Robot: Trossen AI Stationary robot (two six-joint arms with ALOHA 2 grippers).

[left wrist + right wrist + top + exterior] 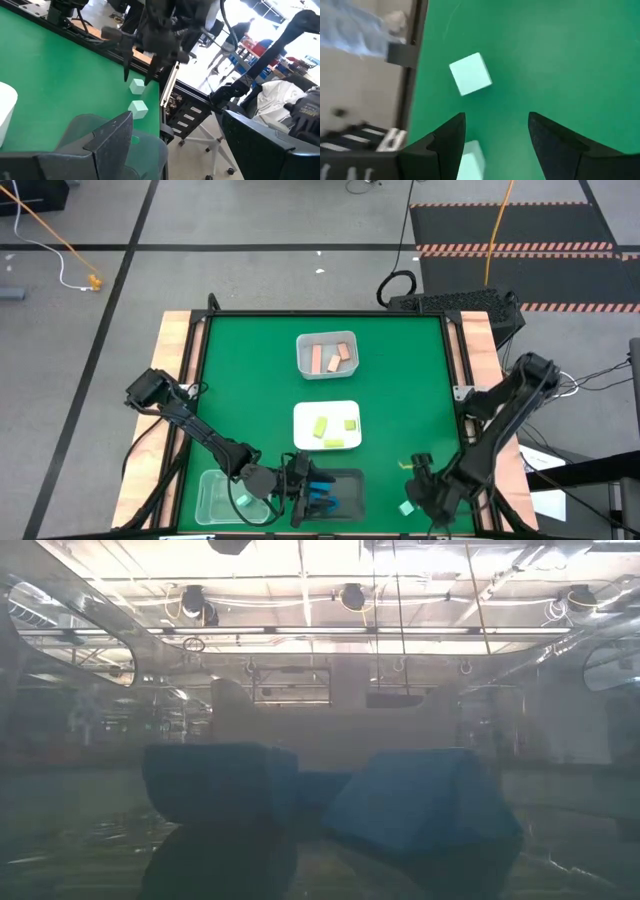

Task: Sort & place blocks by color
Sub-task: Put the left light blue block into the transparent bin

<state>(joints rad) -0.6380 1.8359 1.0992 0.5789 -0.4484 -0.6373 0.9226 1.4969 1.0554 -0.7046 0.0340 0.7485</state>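
Your right gripper [495,132] hangs empty, jaws apart, over two mint blocks [470,74] at the high view's lower right. Next, centre on one and close. Your left gripper [300,488] waits, wide open, at bottom centre.

- We find the green table [240,380] bare along the far parts of its left and right strips; passage is free there.
- The centre line is blocked by the grey tray [327,355] and white tray [326,426].
- The near edge is crowded: left gripper [300,492] over the black tray [345,492], right gripper [420,498] open over two mint blocks [470,74].
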